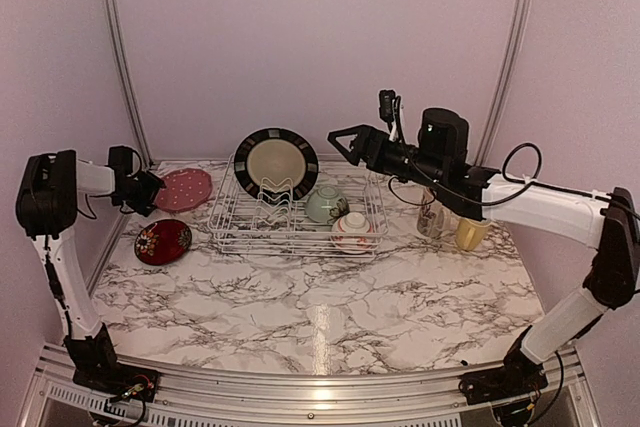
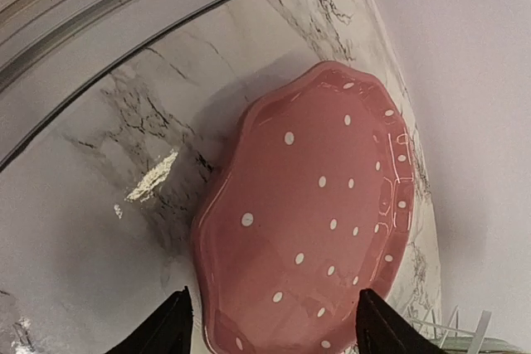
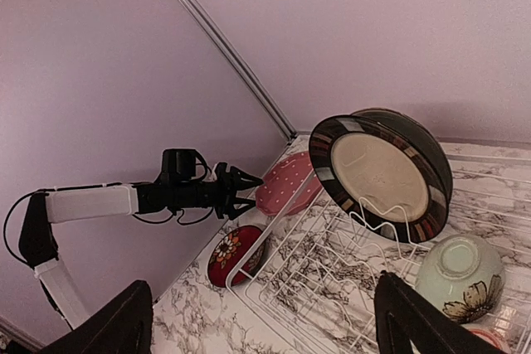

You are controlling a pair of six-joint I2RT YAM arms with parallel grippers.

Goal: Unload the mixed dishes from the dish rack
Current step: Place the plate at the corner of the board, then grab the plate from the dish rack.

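The white wire dish rack (image 1: 240, 222) stands mid-table. In it a black-rimmed cream plate (image 1: 276, 164) stands upright in the prongs, with a pale green flowered bowl (image 1: 326, 204) and a red-white patterned bowl (image 1: 354, 230) toward the right end. A pink dotted plate (image 2: 323, 205) lies flat on the marble left of the rack. My left gripper (image 2: 274, 292) is open at the plate's near edge, a finger on each side, not touching it. A small dark-red plate (image 1: 163, 241) lies in front of it. My right gripper (image 1: 338, 139) hangs open and empty above the rack's back right.
A patterned cream mug (image 1: 432, 215) and a yellow mug (image 1: 471, 234) stand on the table right of the rack, under the right arm. The back wall and a metal corner post (image 1: 125, 57) are close behind the pink plate. Marble tabletop (image 1: 320, 307) stretches in front of the rack.
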